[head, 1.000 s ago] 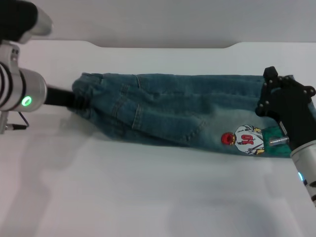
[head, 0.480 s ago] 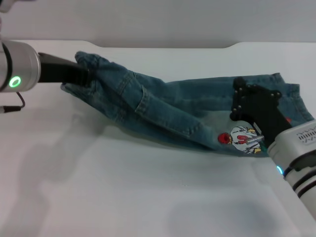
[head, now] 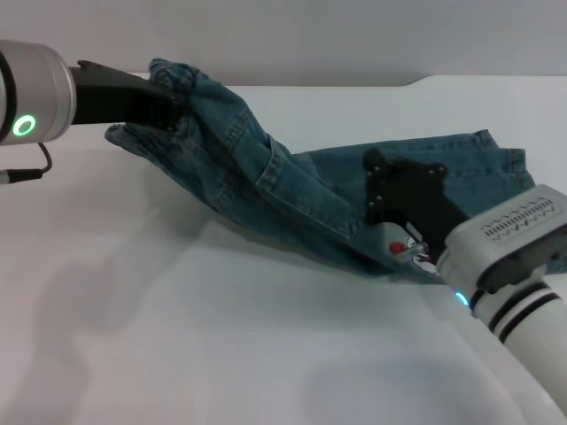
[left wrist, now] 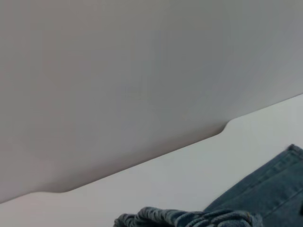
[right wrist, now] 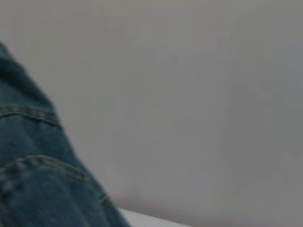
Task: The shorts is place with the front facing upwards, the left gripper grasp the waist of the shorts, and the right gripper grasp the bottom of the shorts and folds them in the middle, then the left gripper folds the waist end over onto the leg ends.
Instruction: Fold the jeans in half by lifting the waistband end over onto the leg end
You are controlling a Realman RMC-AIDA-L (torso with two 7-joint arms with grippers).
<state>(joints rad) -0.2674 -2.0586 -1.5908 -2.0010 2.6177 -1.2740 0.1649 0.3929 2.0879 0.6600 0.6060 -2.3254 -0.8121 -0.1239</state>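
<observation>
The blue-green denim shorts [head: 301,190] lie folded lengthwise across the white table. My left gripper [head: 173,99] is shut on the ruffled waist [head: 182,80] and holds it above the table at the far left. The cloth slopes down from there to the flat part. The leg ends [head: 514,164] rest on the table at the right. My right gripper [head: 399,208] hovers over the middle of the shorts, covering most of the cartoon print [head: 403,250]. The left wrist view shows the gathered waist [left wrist: 189,218]. Denim [right wrist: 33,179] fills a corner of the right wrist view.
The white table [head: 221,336] spreads bare in front of the shorts. Its back edge [head: 416,84] has a step and meets a grey wall. My right arm [head: 523,283] crosses the table's front right corner.
My left gripper has lifted the waist higher and carried it to the right, and the shorts' left half now hangs sloped. My right gripper has moved left, from the leg ends to the middle.
</observation>
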